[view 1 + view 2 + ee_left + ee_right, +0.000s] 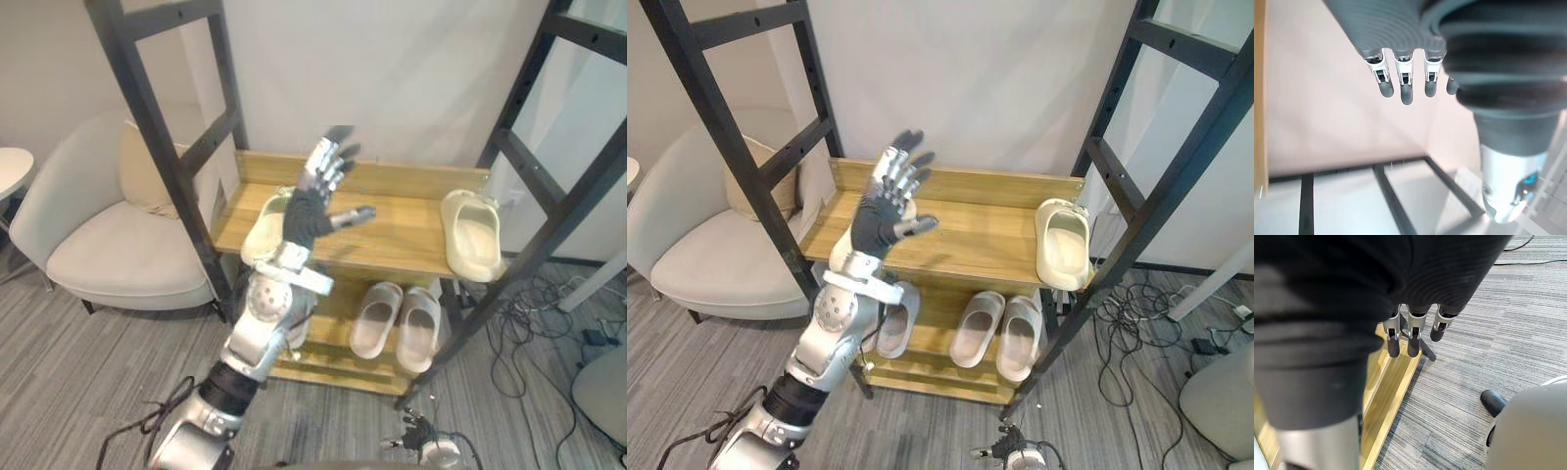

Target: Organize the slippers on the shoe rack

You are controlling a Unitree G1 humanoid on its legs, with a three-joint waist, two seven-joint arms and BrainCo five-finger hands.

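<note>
Left eye view: armchair (118, 245) beside shoe rack (411, 235)

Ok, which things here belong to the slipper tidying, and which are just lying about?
Job: rack, top-left slipper, top-right slipper, lower pair, lower-left slipper, left hand.
Lying about: armchair, cushion, side table.

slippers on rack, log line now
left hand open, empty, raised at upper shelf | right hand open, low | left slipper, right slipper on upper shelf | pair below
</note>
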